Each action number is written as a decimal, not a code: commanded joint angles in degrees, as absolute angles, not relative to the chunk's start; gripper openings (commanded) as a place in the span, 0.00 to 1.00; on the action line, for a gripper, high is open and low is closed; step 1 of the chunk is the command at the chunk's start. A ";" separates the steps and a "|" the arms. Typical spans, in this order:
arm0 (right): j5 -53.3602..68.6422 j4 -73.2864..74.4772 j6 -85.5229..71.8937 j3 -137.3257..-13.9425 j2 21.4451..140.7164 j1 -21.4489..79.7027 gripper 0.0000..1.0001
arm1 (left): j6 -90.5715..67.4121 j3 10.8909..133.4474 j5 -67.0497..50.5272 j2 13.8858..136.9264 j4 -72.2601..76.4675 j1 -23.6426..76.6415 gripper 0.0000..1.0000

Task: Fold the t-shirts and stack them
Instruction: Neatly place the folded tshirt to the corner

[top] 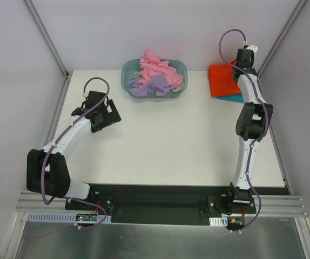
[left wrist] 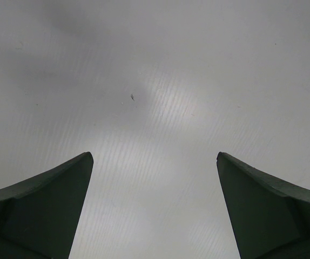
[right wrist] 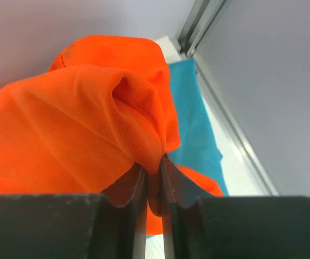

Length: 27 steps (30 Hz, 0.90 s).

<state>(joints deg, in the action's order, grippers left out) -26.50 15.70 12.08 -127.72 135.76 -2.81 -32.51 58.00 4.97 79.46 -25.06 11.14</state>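
Right tool (right wrist: 154,164) was clamped on the orange t-shirt (right wrist: 79,108), likely to stack it on the teal t-shirt (right wrist: 195,124); left tool (left wrist: 154,157) sat spread apart, idle.

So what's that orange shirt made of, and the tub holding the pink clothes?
The orange t-shirt looks like a thin synthetic sports knit: tiny mesh dimples, a slight sheen, and soft folds where the right pincer pinches it. The tub seems to be translucent blue-grey plastic with a smooth moulded rim.
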 commanded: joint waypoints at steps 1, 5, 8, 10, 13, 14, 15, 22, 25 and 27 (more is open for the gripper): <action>-26.00 13.62 8.53 -131.92 140.52 -4.57 0.28 | -32.78 60.99 3.78 81.12 -25.58 10.46 0.99; -25.41 13.97 5.19 -131.66 141.15 -6.58 0.72 | -32.87 61.35 3.17 81.47 -25.58 10.46 0.99; -19.34 14.15 5.53 -132.19 140.28 -7.82 0.97 | -32.87 61.26 2.46 81.04 -25.58 10.46 0.99; -19.25 14.24 7.29 -131.75 138.09 -7.82 0.97 | -32.78 61.61 1.67 80.95 -25.58 10.46 0.99; -18.99 14.59 10.01 -129.56 133.71 -7.82 0.97 | -32.70 62.49 0.18 80.42 -25.49 10.46 0.99; -18.90 14.76 10.63 -128.68 132.46 -7.74 0.97 | -32.70 62.66 0.09 80.25 -25.49 10.46 0.99; -18.90 14.94 11.33 -127.02 131.15 -7.73 0.97 | -32.70 62.93 0.09 79.72 -25.49 10.46 0.99; -16.53 19.67 15.11 -119.62 117.52 -7.38 0.97 | -32.26 61.26 -1.49 74.54 -25.49 10.46 0.99; -11.72 24.16 16.08 -117.70 112.60 -6.68 0.97 | -31.91 59.59 -1.58 70.76 -25.49 10.46 0.99; -8.10 25.05 14.60 -115.15 107.53 -6.42 0.97 | -31.64 58.71 -1.67 67.96 -25.49 10.46 0.99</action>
<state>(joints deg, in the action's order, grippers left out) -15.51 21.02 14.04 -118.39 117.71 -7.44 -32.49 60.14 -0.36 74.39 -25.56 11.11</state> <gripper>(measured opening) 0.968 0.992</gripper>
